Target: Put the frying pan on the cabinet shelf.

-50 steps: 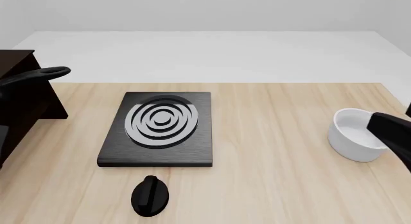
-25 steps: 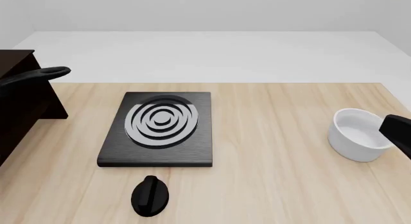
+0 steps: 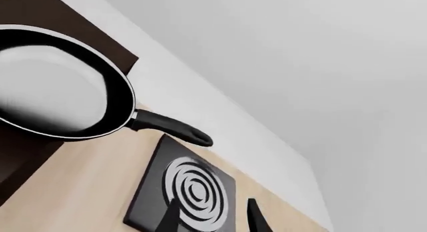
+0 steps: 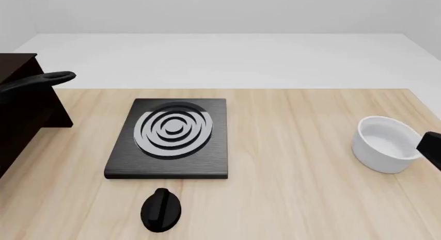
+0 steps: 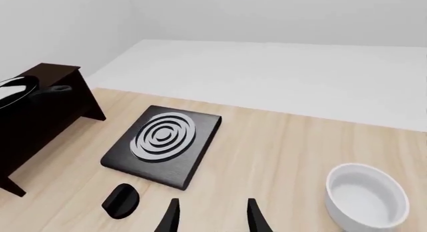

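The frying pan [image 3: 53, 90] lies on top of the dark brown cabinet shelf [image 3: 37, 10], its pale inside facing up. Its handle [image 3: 170, 126] sticks out past the cabinet edge toward the stove plate. In the front view only the handle [image 4: 41, 80] shows above the cabinet [image 4: 24, 108]. The right wrist view shows the pan [image 5: 12, 89] on the cabinet [image 5: 43, 112] far off. My left gripper [image 3: 212, 222] is open and empty, near the pan. My right gripper [image 5: 212, 219] is open and empty above the table's near side.
A black square stove plate [image 4: 172, 138] with grey rings lies mid-table. A small black knob [image 4: 160, 210] sits in front of it. A white bowl [image 4: 384, 144] stands at the right, with a part of the right arm [image 4: 432, 148] beside it at the picture's edge.
The right arm has drawn back toward the right edge of the front view. A dark part at the left edge has gone from view. The pan has not moved.
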Controlling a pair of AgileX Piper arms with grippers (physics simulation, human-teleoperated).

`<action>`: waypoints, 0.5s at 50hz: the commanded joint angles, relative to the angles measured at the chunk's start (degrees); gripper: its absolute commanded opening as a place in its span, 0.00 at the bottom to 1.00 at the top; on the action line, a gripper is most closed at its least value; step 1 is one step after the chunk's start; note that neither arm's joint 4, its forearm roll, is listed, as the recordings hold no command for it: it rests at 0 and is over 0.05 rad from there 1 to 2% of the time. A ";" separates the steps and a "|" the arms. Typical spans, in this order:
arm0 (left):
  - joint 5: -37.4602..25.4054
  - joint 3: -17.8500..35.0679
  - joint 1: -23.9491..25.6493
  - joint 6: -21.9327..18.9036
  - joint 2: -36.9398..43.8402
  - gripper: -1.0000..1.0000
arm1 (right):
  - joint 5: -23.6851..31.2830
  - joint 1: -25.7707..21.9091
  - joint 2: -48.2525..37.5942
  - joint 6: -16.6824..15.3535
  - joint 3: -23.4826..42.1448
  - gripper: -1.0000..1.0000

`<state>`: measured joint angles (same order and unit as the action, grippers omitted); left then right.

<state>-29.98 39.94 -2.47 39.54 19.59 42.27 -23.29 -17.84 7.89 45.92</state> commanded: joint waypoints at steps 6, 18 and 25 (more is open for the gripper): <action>-6.65 6.15 0.82 -11.82 2.18 1.00 | 0.35 0.59 1.75 0.82 -0.82 1.00; -9.22 5.66 1.52 -15.52 0.85 1.00 | -0.40 0.81 2.91 1.87 -1.95 1.00; -11.32 6.55 2.26 -16.88 0.35 1.00 | -1.10 0.11 3.66 1.63 -2.12 1.00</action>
<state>-38.72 45.57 -0.85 25.65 20.35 41.86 -22.87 -15.14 9.15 44.46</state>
